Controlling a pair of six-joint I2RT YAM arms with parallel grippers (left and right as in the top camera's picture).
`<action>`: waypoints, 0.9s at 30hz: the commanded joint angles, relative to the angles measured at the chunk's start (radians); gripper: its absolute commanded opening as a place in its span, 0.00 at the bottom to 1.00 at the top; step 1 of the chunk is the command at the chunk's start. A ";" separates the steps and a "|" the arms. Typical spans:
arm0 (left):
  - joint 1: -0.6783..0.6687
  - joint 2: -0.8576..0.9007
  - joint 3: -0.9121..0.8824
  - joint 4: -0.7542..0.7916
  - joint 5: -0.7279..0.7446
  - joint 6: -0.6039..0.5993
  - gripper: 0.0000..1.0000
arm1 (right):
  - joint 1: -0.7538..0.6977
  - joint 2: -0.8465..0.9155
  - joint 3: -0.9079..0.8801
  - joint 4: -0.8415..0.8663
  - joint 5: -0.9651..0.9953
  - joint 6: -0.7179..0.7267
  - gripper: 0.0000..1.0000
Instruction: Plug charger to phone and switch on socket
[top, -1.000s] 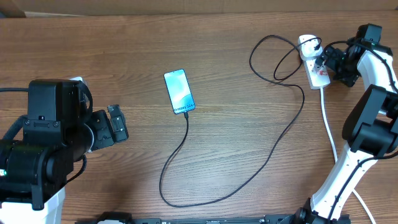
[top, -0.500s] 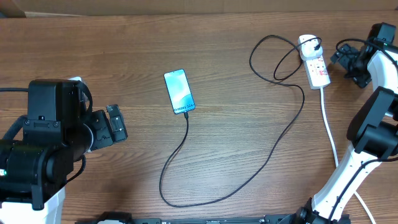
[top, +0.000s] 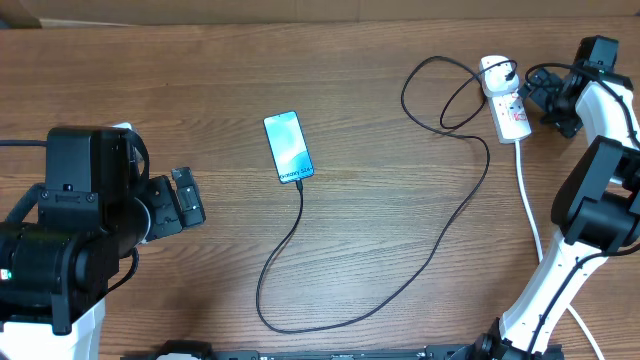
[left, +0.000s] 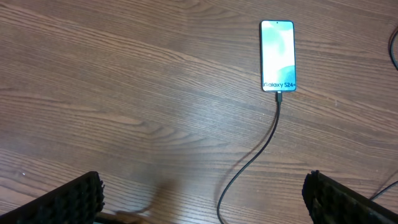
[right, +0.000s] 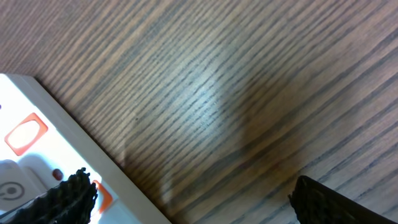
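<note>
The phone (top: 288, 147) lies flat on the table (top: 380, 60), a little left of centre in the overhead view. It is slim with dark edges. Its screen glows pale blue-teal, and "Galaxy S24+" runs across the lower end in the left wrist view.

The charger (top: 400, 285) is a thin black cable. Its small tip sits at the phone's lower edge and looks plugged in. From there it drops toward the bottom of the frame, bends, climbs to the upper right, makes a loose loop and ends at the top of the socket (top: 508, 105).

The socket is a white strip at the upper right, with orange-red switch markings that show in the right wrist view. A thick white cord (top: 525, 200) trails from it down the right side.

The left gripper (top: 185, 203) sits at the left of the frame, well apart from the phone, its jaws spread wide with nothing between them. The right gripper (top: 543, 98) is just beside the socket's right side, its jaws also spread and holding nothing. Whether it touches the strip cannot be told.
</note>
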 joint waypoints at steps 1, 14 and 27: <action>-0.003 0.003 0.002 0.001 -0.016 0.001 0.99 | -0.002 -0.011 -0.006 0.011 0.000 0.005 1.00; -0.003 0.003 0.002 -0.004 -0.016 0.001 0.99 | -0.002 0.048 -0.006 -0.011 -0.054 0.000 1.00; -0.003 0.003 0.002 -0.003 -0.016 0.001 0.99 | 0.001 0.048 -0.006 -0.023 -0.107 -0.034 1.00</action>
